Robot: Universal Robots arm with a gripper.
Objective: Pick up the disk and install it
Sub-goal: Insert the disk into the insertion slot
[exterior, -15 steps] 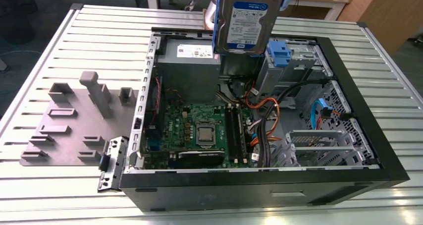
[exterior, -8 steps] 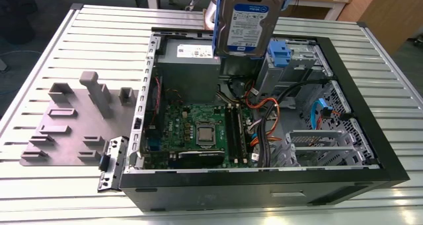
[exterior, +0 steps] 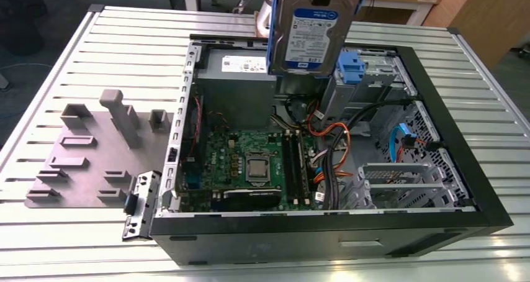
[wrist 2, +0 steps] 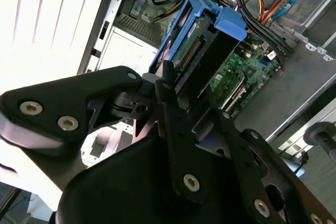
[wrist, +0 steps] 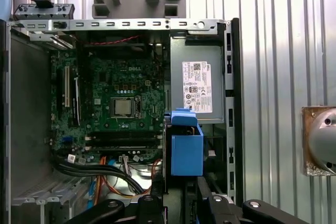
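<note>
Loose cables [exterior: 331,133] across the open case [exterior: 290,238]

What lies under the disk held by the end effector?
The disk hangs over the open computer case, beside the grey power supply and the green motherboard. The spot straight beneath is covered by the disk itself.

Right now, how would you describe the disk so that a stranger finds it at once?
Look at the open computer case on the slatted table. Above it, the pincer holds the disk upright. Unlike the small blue bracket nearby, it carries a white-and-blue label.
</note>
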